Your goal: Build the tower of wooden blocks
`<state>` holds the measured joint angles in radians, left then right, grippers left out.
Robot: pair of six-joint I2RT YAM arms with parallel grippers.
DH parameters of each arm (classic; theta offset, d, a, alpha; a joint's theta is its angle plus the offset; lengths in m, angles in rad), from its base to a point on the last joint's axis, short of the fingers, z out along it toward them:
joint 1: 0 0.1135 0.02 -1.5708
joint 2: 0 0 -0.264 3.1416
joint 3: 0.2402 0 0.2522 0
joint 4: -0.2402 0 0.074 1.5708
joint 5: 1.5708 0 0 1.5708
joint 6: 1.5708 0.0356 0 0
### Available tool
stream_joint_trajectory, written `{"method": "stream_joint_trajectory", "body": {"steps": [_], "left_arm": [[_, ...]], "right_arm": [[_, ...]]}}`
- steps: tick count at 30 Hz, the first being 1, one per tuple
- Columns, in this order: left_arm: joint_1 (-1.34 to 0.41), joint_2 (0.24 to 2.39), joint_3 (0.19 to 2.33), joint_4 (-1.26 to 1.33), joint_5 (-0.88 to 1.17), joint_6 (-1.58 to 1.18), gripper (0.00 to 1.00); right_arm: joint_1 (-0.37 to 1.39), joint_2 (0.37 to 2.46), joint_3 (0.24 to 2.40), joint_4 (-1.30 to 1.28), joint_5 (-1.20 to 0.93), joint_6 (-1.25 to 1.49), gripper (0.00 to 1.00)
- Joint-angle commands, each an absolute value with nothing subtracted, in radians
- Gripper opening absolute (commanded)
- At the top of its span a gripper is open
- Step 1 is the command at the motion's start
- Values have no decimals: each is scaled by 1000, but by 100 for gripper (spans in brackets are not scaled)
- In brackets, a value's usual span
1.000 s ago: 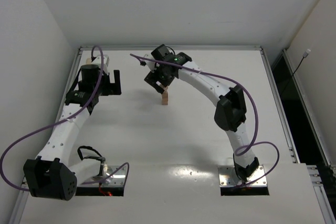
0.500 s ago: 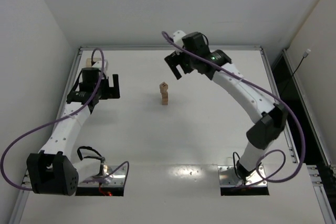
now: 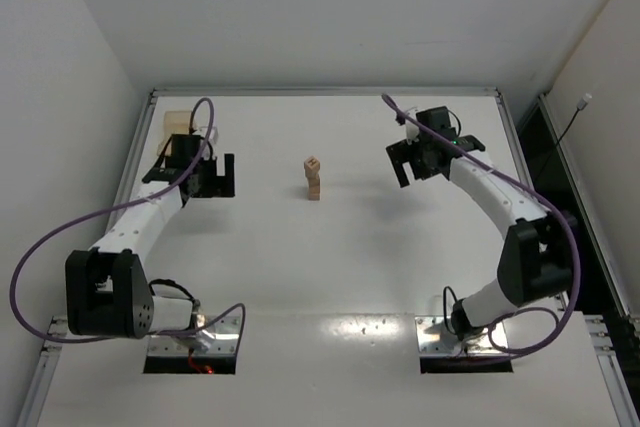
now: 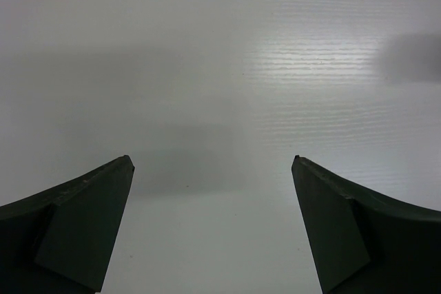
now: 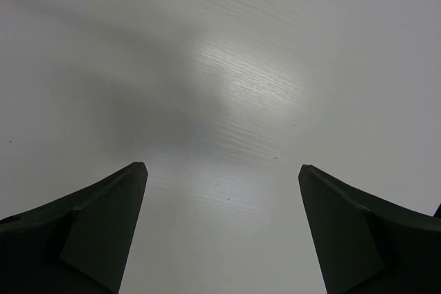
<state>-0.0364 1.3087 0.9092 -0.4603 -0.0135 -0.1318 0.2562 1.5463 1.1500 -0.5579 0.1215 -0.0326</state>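
light tan wood block tower [image 3: 314, 178], white faintly grained table [image 3: 330, 267], black left pincer [image 4: 212, 160] and right pincer [image 5: 222, 164], purple cable [image 3: 577, 257].

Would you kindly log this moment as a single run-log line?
wood block tower standing alone | left end effector open, empty | right end effector open, empty, apart from tower
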Motion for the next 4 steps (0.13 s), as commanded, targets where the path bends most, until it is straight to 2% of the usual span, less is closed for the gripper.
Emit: {"method": "stream_joint_trajectory", "body": {"steps": [1, 4], "left_arm": [[-25, 1313, 914, -417, -9, -133, 99], [-25, 1313, 923, -417, -9, -124, 99]], "right_arm": [[224, 1467, 1155, -465, 77, -21, 90], [213, 1457, 1155, -465, 67, -21, 90]]}}
